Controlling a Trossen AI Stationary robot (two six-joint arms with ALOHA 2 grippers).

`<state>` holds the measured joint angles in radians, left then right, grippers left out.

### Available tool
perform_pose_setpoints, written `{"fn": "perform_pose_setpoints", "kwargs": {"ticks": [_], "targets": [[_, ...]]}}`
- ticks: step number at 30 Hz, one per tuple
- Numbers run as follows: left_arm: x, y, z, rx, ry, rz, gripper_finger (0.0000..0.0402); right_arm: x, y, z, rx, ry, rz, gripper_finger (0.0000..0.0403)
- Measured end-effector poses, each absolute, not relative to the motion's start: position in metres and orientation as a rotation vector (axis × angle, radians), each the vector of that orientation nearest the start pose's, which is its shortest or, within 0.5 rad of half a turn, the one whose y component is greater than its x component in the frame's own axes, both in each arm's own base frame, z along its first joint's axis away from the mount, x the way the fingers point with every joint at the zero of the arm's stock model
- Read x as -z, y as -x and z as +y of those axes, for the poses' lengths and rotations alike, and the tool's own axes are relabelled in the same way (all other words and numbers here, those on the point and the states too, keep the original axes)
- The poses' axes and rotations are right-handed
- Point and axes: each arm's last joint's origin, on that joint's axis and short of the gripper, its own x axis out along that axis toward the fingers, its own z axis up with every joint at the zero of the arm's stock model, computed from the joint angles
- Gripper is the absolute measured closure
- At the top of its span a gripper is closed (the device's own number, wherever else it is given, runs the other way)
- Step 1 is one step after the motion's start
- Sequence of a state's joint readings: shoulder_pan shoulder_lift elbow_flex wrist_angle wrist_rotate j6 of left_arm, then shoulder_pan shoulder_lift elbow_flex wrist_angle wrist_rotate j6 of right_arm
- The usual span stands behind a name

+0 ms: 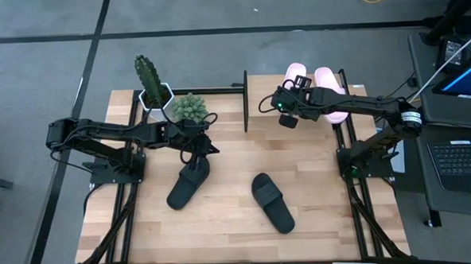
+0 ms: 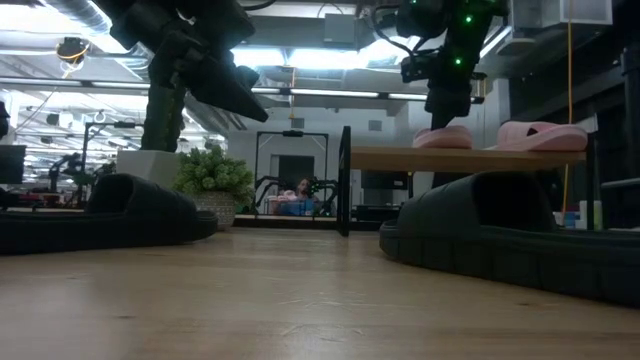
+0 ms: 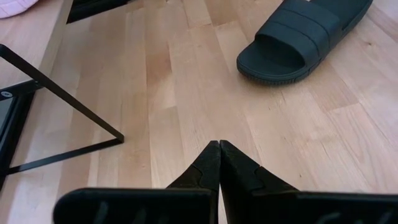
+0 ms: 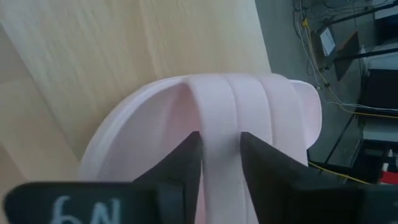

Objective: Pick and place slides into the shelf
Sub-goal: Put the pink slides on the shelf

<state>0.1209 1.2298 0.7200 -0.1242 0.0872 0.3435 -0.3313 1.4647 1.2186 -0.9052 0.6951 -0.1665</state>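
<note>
Two pink slides (image 1: 317, 92): on the shelf (image 1: 259, 115), upper right, where they belong.
Right pincer (image 4: 221, 165): we see it around one pink strap.
Left pincer (image 3: 219, 163): pinched together, holding nothing, above a black slide (image 1: 189, 184).
Other black slide (image 1: 272, 202): waiting on the worktop (image 1: 223, 220).

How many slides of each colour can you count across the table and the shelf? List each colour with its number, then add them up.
Pale pink slides: 2, both on the shelf: one with the right gripper astride its strap, one beside it.
Black slides: 2, on the table: one, one.
Total: 4
</note>
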Motion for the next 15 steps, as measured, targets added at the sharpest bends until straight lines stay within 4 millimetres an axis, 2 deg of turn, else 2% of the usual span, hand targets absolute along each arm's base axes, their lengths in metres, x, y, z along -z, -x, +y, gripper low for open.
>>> {"fn": "perform_pose_setpoints", "kwargs": {"ticks": [9,15], "targets": [[-0.2278,-0.2512,0.0279,0.076,-0.266,0.629,0.0401,-0.2820,-0.2582,-0.1084,0.807,0.357,1.272,0.0389],[-0.2279,-0.2511,0.0279,0.076,-0.265,0.629,0.0401,-0.2809,-0.2549,-0.1074,0.798,0.365,1.313,0.0395]]}}
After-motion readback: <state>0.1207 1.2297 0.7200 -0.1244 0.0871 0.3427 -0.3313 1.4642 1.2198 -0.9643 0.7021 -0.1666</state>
